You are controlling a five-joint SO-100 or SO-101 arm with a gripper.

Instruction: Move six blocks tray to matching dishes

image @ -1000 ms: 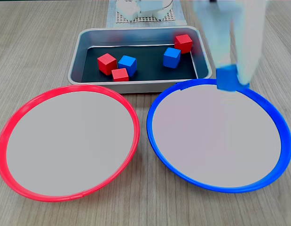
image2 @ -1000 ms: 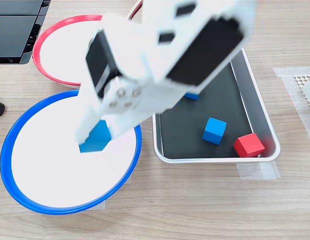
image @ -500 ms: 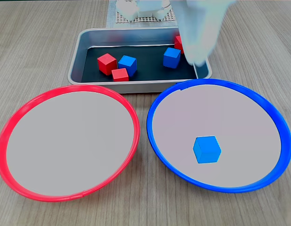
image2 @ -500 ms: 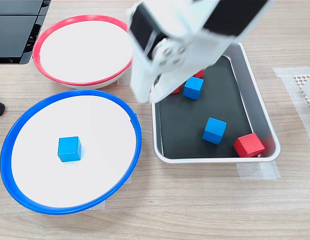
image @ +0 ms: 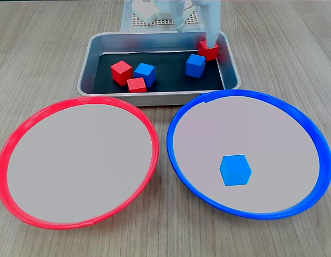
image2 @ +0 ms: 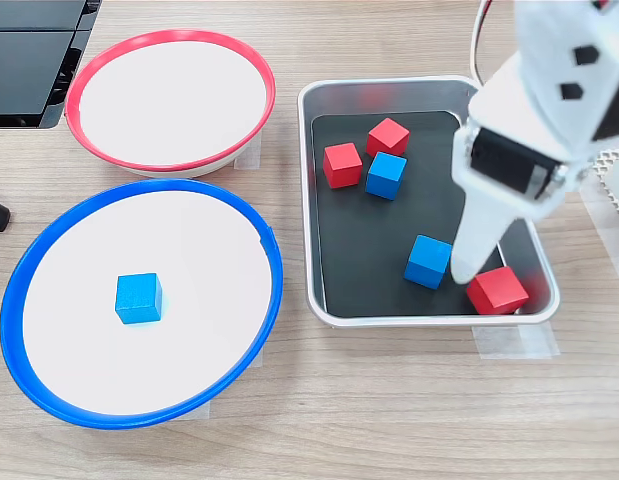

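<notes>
So the tray sits at the far edge of the wooden table in a fixed view, with the two dishes in front of it; the red-rimmed dish is on the left there and the blue-rimmed dish on the right, rims nearly touching each other; one blue block lies alone in the blue-rimmed dish, a bit toward its near edge, clear of the rim; the red-rimmed dish has nothing on its pale centre

Five blocks are in the tray; in a fixed view from the side, two red blocks and a blue block huddle together near the tray's end closest to the red-rimmed dish, the blue one touching or almost touching both; another blue block sits toward the opposite end, and the last red block is tucked into the tray's corner by the rim

The white gripper hangs over that end of the tray, pointing down, its one visible long finger ending between the lone blue block and the corner red block, just beside both; honestly can't tell how wide it's spread, it's blurry and only one finger shows clearly; nothing looks held; a strip of tape sits on the table at the tray's edge
</notes>
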